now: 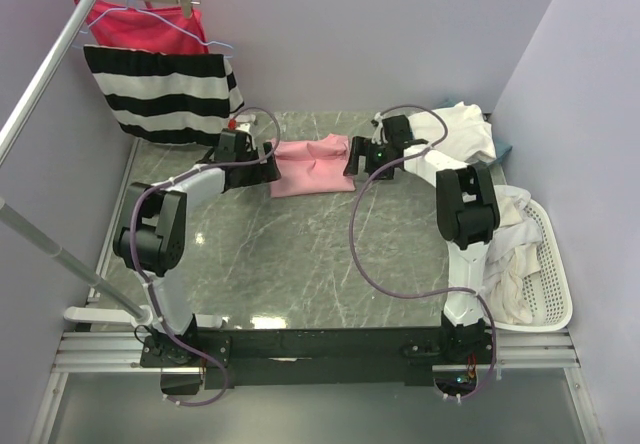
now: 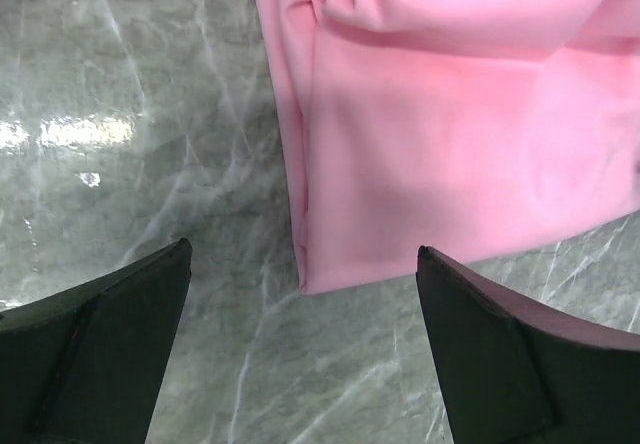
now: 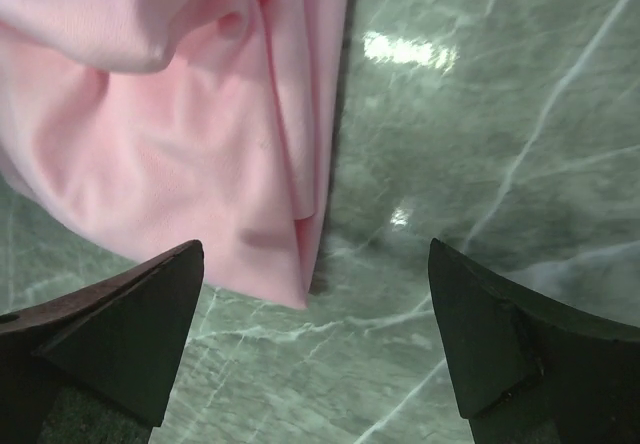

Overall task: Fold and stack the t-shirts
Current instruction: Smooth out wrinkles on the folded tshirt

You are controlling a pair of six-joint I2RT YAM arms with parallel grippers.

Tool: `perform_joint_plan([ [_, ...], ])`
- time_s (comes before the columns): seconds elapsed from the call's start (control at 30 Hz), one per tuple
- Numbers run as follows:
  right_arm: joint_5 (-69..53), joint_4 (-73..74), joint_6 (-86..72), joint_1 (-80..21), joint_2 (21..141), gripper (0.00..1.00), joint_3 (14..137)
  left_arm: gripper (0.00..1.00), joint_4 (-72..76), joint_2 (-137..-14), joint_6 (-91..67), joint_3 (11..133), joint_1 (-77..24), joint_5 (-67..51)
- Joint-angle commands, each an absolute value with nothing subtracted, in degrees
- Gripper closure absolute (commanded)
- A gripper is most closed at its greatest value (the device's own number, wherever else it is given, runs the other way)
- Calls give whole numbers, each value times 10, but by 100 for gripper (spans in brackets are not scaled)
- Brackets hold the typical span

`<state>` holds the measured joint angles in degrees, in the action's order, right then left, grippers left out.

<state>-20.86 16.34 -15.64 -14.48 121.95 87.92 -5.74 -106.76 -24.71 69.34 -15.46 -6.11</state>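
grey marble table [image 1: 300, 264], pink t-shirt [image 1: 312, 164] folded, cream t-shirts [image 1: 465, 129] heaped

A light pink t-shirt [image 1: 312, 166] is being found folded into a creased rectangle at the far middle of the table [image 1: 300, 254]. Cream-white t-shirts [image 1: 465, 129] are being left heaped, unfolded, at the far right corner.

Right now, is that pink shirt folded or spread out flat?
Folded: the pink t-shirt lies as a compact rumpled rectangle, with doubled layers visible along its edges.

Matt cloth tee [image 1: 312, 164], glossy stone-like table [image 1: 300, 259]
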Motion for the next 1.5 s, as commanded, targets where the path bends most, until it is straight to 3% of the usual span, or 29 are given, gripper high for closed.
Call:
perform_joint_plan([
  [0.0, -257, 144, -166, -127, 1232, 1, 901, 1, -38, -1096, -251, 709, -147, -107],
  [0.2, -347, 126, -198, -127, 1265, 10, 912, 14, -12, -1128, -266, 694, -144, -174],
  [0.23, -354, 121, -202, -127, 1271, 11, 911, 22, -10, -1129, -268, 693, -144, -177],
  [0.33, -381, 108, -217, -127, 1281, 23, 905, 32, -4, -1133, -272, 682, -144, -188],
  [0.47, -410, 96, -231, -127, 1292, 51, 897, 58, 12, -1138, -279, 677, -144, -201],
  [0.6, -433, 74, -247, -127, 1295, 66, 884, 80, 13, -1135, -279, 669, -144, -211],
  [0.63, -433, 69, -250, -127, 1291, 75, 876, 87, 13, -1133, -279, 665, -144, -210],
  [0.73, -434, 58, -251, -127, 1266, 84, 840, 96, 7, -1118, -279, 647, -144, -210],
  [0.83, -427, 38, -253, -126, 1211, 85, 764, 99, 2, -1091, -286, 615, -145, -214],
  [1.2, -391, 10, -267, -153, 995, 84, 499, 99, -75, -955, -313, 498, -198, -202],
  [1.3, -355, 16, -277, -166, 945, 70, 456, 95, -90, -912, -328, 462, -217, -195],
  [1.33, -343, 31, -279, -169, 930, 53, 450, 73, -94, -888, -335, 454, -224, -185],
  [1.37, -329, 38, -276, -170, 915, 49, 445, 62, -100, -875, -336, 438, -227, -178],
  [1.4, -296, 46, -270, -172, 884, 46, 440, 58, -103, -863, -335, 432, -227, -172],
  [1.47, -254, 80, -258, -172, 854, 34, 444, 31, -117, -834, -330, 436, -227, -132],
])
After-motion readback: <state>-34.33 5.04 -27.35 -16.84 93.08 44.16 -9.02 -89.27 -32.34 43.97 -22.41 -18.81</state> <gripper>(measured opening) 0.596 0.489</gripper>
